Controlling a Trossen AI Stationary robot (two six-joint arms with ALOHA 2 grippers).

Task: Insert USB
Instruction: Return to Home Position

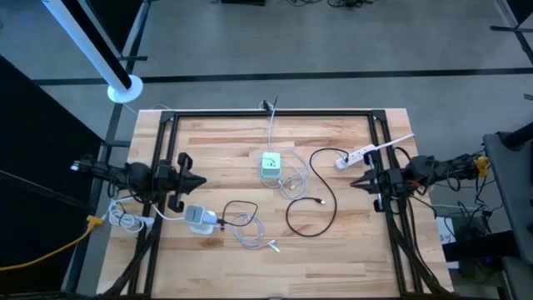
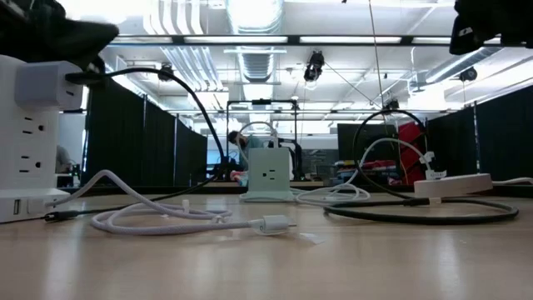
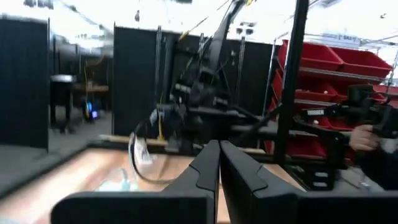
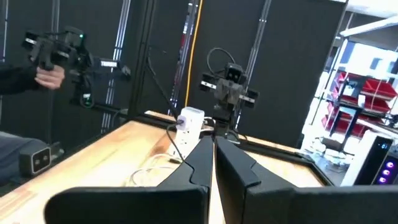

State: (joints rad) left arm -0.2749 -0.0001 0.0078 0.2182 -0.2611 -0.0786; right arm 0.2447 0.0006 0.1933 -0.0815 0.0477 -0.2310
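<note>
Here, black cable (image 1: pixel 334 200) lies near right end effector (image 1: pixel 356 181).

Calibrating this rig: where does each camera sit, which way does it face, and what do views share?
High: overhead, straight down on the table; both arms, left gripper and right gripper shut.
Low: table height, looking level across into the room; dark arm parts at top corners.
Left wrist: on the left arm, facing the right arm past its own fingers.
Right wrist: mirrored, facing the left arm past its own fingers.
Shared: high and low both show the mint outlet cube.
</note>
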